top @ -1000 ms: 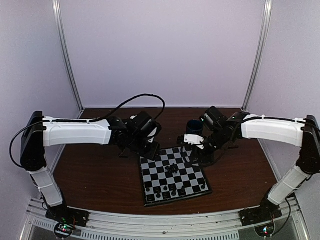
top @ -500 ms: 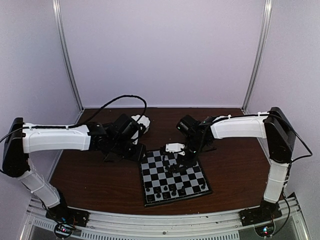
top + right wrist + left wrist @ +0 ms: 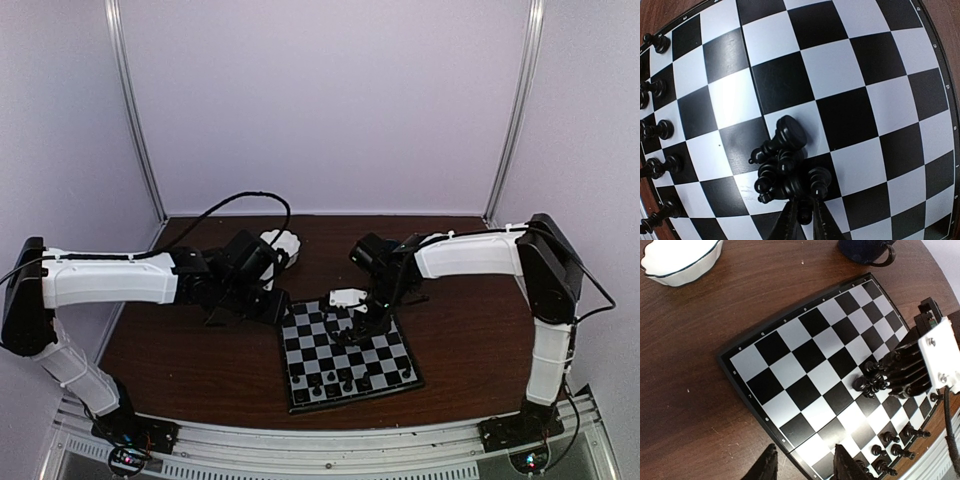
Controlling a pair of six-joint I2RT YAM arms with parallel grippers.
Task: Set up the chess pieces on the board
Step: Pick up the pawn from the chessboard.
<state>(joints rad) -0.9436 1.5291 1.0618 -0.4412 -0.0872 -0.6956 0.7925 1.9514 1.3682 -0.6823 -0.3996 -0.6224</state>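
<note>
My left pincer (image 3: pixel 802 460) hung apart, empty, at the board's (image 3: pixel 790 370) left edge. Chess pieces (image 3: pixel 785 170) lay heaped mid-board. Right pincer (image 3: pixel 802 220) sat pinched on one at the heap's edge. Next: lift straight up without toppling neighbours.

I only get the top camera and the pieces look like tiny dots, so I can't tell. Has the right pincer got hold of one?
Observer: The right wrist camera shows the right pincer straddling one piece at the edge of the heap. I cannot tell whether it is squeezing yet.
Operator: Are the ones in the heap standing up?
Observer: No. Those chess pieces are jumbled against each other, and several are lying on their sides.
Operator: Is anything hiding behind the right arm?
Observer: Yes. The left wrist camera shows a dark mug just beyond a corner of the board. In your view the right arm covers it.
</note>
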